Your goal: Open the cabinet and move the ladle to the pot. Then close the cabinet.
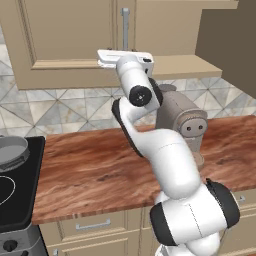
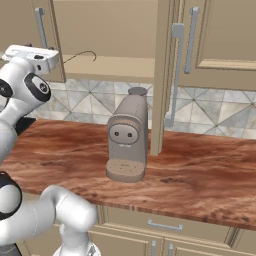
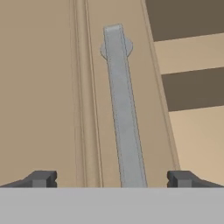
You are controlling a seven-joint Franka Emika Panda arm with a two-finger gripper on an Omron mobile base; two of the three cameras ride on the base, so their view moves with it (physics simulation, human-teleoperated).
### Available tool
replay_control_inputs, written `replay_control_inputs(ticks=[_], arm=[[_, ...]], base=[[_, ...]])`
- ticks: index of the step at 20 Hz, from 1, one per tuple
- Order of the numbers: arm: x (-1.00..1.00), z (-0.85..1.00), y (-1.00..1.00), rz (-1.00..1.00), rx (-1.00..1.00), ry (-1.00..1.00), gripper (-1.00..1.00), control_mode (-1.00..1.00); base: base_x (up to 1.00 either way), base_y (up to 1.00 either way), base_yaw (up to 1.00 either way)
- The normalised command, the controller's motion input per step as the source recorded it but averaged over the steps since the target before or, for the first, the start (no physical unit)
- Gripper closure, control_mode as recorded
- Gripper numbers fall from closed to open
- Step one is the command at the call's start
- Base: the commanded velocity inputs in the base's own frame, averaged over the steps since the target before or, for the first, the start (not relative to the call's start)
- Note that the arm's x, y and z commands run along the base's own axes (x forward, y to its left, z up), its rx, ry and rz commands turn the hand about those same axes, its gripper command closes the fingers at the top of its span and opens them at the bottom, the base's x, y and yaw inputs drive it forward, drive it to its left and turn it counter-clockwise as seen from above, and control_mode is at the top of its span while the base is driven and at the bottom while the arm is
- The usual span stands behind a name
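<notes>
No text, label, brand, number or sign can be read in any of the views. The cabinet doors are plain tan panels, and the coffee machine carries no readable mark on its grey front.
</notes>
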Motion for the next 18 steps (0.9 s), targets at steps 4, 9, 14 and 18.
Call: replay_control_inputs(ticks=[4, 9, 14, 18], arm=[[0.54, 0.0, -0.17, 0.0, 0.0, -0.04, -1.0, -1.0], [0.51, -0.02, -0.2, 0.0, 0.0, -0.04, -1.0, -1.0], [0.54, -0.1, -0.12, 0.0, 0.0, -0.05, 1.0, -1.0], [0.62, -0.13, 0.0, 0.0, 0.0, -0.05, 1.0, -1.0]], base=[[0.0, 0.0, 0.0], [0.0, 0.0, 0.0], [0.0, 0.0, 0.0], [0.0, 0.0, 0.0]])
